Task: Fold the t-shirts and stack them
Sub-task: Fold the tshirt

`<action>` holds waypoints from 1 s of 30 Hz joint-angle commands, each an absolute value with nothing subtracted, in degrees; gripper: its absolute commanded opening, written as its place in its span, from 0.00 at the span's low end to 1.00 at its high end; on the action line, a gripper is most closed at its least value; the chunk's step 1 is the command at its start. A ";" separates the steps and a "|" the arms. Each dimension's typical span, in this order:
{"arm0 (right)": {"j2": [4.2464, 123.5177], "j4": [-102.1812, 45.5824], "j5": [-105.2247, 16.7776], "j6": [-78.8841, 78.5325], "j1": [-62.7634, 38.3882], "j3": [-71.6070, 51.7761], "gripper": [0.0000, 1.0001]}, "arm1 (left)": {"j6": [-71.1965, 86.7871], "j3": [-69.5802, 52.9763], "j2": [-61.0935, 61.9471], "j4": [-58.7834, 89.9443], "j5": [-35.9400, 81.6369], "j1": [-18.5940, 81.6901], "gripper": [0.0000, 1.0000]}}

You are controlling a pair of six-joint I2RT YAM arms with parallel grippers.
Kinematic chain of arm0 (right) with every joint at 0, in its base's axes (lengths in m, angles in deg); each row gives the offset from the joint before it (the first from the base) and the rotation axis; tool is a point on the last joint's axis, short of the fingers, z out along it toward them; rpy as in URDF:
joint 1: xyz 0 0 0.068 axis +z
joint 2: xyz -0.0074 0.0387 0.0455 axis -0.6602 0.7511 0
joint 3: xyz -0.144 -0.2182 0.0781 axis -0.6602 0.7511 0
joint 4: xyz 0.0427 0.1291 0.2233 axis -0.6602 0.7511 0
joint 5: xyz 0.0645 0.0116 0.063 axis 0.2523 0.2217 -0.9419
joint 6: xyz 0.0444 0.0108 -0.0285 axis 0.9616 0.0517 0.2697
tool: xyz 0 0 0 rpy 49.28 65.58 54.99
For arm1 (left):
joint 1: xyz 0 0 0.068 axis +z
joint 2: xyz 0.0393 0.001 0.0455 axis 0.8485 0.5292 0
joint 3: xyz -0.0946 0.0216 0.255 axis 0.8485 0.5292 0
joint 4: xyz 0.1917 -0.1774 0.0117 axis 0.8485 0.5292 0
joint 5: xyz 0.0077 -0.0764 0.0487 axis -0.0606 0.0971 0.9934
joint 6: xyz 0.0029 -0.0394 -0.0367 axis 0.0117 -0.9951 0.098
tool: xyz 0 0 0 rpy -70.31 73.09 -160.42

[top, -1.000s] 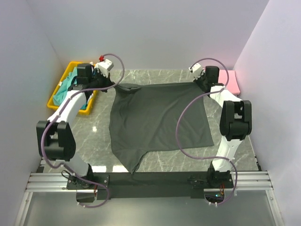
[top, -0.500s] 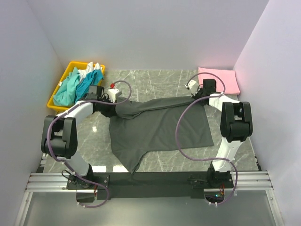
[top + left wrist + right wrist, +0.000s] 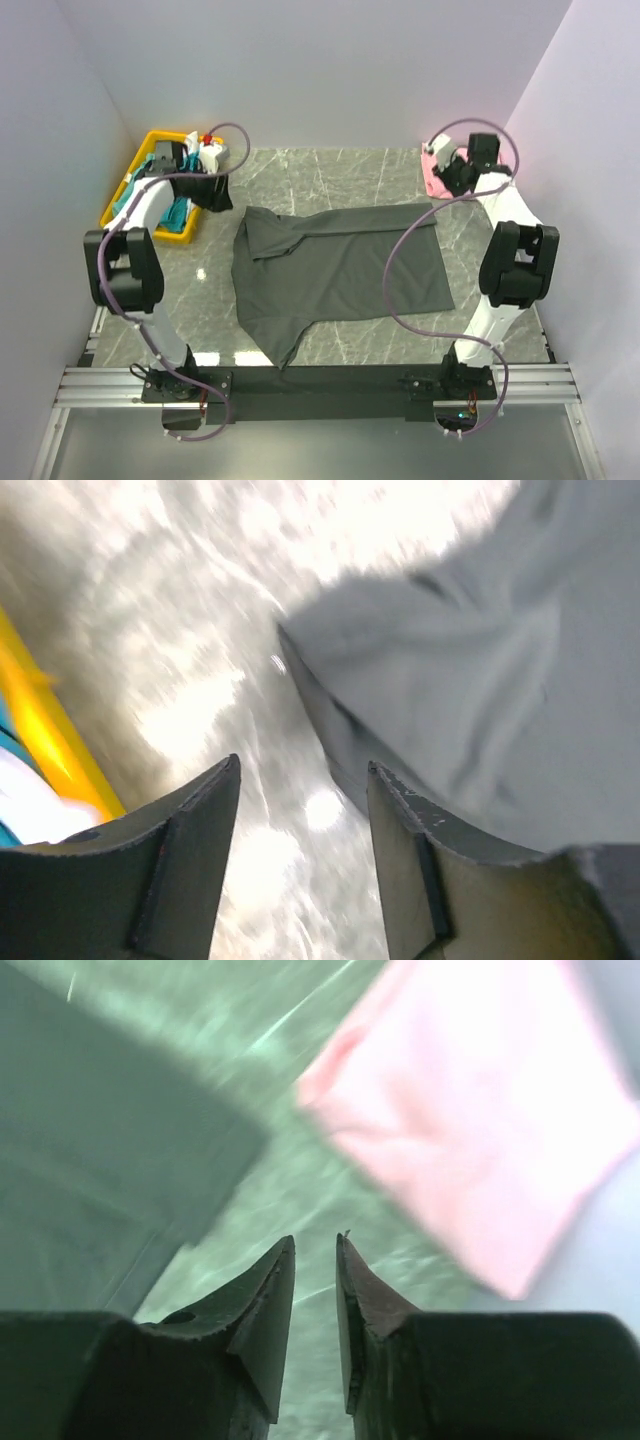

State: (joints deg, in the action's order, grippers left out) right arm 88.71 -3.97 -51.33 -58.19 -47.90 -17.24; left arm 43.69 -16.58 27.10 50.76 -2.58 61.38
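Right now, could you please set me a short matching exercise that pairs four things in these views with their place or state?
Things:
1. dark grey t-shirt
2. pink t-shirt
3. yellow tray
4. left end effector

Places or states:
A. at the far left side
B. open, holding nothing
C. in the far right corner
D. spread out in the middle

Pairs: 1-D, 2-C, 3-A, 4-B
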 commanded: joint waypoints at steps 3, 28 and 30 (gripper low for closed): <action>93.63 3.27 -53.81 -51.30 -45.54 -26.47 0.26 | 37.48 -23.67 33.21 48.70 -1.59 59.19 0.56; 103.83 5.47 -47.92 -45.49 -41.58 -27.97 0.25 | 59.72 -4.69 26.45 56.10 7.20 44.43 0.58; 104.00 5.47 -47.92 -45.49 -41.58 -28.06 0.25 | 59.63 -4.43 26.71 55.92 7.55 44.25 0.54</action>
